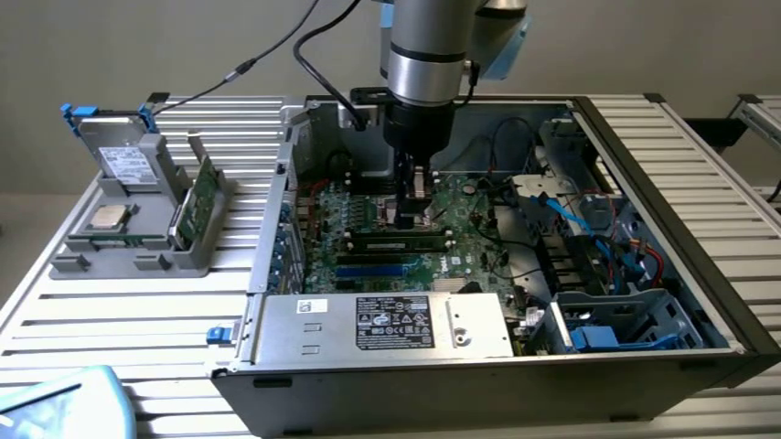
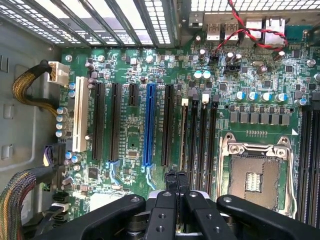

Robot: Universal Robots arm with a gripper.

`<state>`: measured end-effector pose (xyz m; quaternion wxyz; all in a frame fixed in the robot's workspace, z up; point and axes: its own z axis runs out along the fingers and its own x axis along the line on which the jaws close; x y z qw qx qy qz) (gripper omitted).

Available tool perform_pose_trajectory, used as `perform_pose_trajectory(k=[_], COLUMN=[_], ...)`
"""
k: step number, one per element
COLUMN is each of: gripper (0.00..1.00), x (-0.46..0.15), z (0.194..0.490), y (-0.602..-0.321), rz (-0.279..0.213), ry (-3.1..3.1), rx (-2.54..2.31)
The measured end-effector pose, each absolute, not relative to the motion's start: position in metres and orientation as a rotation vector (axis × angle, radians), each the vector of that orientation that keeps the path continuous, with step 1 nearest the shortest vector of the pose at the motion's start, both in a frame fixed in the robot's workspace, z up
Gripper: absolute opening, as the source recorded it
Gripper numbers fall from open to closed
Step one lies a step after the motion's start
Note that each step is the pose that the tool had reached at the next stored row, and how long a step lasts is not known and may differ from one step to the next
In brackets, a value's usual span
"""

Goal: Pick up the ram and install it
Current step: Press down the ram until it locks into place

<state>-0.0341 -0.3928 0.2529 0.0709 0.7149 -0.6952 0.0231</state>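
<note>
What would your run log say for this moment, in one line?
gripper: shut, low over motherboard | ram: on motherboard, beside gripper

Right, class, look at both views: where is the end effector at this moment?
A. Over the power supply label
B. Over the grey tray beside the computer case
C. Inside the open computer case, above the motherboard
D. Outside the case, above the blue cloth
C: the end effector hangs inside the open computer case, just above the motherboard and its slots.
</note>
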Motion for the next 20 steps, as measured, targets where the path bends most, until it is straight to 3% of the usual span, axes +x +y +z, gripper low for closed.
perform_pose_trajectory(k=[20], gripper=[0.11], x=[-0.0341], z=[0.2528], y=[-0.3928], rz=[0.033], ry=[-2.413], rx=[1.773])
